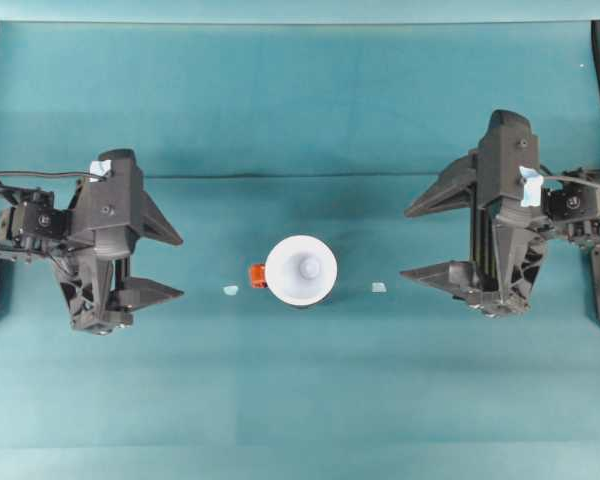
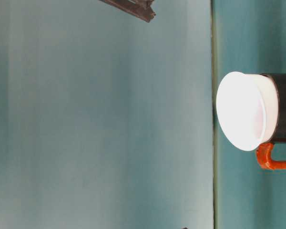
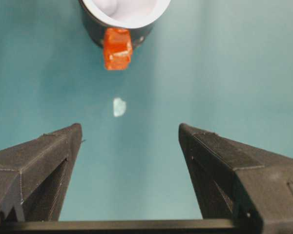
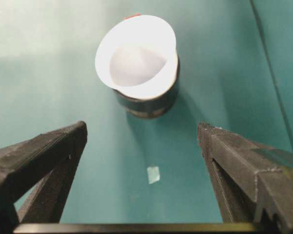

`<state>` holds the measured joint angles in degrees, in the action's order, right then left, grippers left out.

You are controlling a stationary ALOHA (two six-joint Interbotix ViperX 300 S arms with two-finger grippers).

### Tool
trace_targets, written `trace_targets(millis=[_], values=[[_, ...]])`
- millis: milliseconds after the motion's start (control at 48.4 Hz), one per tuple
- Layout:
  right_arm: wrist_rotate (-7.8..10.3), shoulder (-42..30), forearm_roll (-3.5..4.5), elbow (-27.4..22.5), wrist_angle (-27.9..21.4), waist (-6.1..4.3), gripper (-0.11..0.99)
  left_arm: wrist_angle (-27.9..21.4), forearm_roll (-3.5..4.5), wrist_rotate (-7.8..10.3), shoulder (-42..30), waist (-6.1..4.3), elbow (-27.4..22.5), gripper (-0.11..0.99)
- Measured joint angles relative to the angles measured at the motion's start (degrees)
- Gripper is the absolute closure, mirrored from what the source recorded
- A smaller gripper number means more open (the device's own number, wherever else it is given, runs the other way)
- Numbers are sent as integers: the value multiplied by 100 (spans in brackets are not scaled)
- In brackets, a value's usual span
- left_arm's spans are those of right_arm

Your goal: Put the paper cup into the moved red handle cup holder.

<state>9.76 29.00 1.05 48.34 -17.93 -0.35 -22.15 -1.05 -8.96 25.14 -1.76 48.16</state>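
Already the paper cup (image 1: 301, 268) sits inside the red handle cup holder (image 4: 151, 105) at mid-table; left gripper (image 1: 152, 262) and right gripper (image 1: 435, 240) stand apart, fingers wide, holding nothing, so the job looks finished

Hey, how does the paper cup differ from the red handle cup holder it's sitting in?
The paper cup is plain white; the red handle cup holder is glossy black. The cup's flaring rim spreads wider than the holder's wall. The holder has a red-orange handle; the cup has none. Both are round and upright.
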Motion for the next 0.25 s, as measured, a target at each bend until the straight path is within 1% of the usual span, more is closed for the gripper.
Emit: trace_targets(millis=[83, 103, 248], values=[[0, 0, 9, 0, 0, 0, 10, 0, 0, 0, 0, 0, 0, -1], [0, 0, 0, -9, 0, 0, 10, 0, -9, 0, 0, 0, 0, -1], [0, 0, -9, 0, 0, 0, 10, 0, 0, 0, 0, 0, 0, -1]])
